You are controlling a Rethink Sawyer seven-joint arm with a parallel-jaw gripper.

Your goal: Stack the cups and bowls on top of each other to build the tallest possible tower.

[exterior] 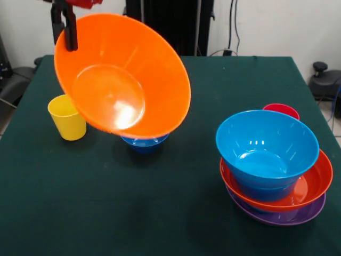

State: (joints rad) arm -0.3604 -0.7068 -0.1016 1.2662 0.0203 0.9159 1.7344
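My gripper (64, 38) comes down at the top left and is shut on the rim of the huge orange bowl (125, 80). The bowl hangs in the air, tilted with its inside facing the camera. A small blue bowl (145, 143) stands on the table under its lower edge, mostly hidden. The yellow cup (66, 117) stands upright to the left of it. At the right stands the tower: the purple bowl (285, 217) lowest, the red-orange bowl (311, 186) in it, a big blue bowl (266, 141) on top. The pinkish-red cup shows behind the tower.
The table (133, 213) has a dark green cloth. The robot's black pedestal (170, 21) stands at the far side. Cables hang on the wall at the back right.
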